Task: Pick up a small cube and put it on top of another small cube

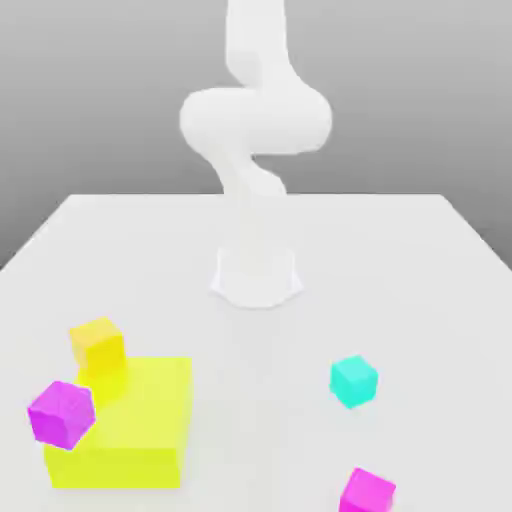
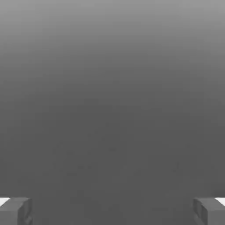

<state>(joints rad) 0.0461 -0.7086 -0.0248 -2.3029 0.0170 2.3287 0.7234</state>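
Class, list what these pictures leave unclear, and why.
- Exterior view: the magenta cube's lower part, cut off by the bottom edge.
- Exterior view: part of the yellow block's left side, behind the purple cube.
- Exterior view: the arm's upper part, beyond the top edge.

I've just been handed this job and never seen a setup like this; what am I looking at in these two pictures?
The exterior view looks at the scene from off the arm: a white robot arm stands on a pale surface. The hand view comes from a camera on the arm's hand. The two finger ends in it belong to the gripper, which is open, with nothing between them.

On the surface, towards the exterior view's left, is a wide yellow block, with an orange-yellow cube on top of it. There is a purple cube there too; I can't tell whether it touches the block. Towards the right are a cyan cube and, nearer the camera, a magenta cube.
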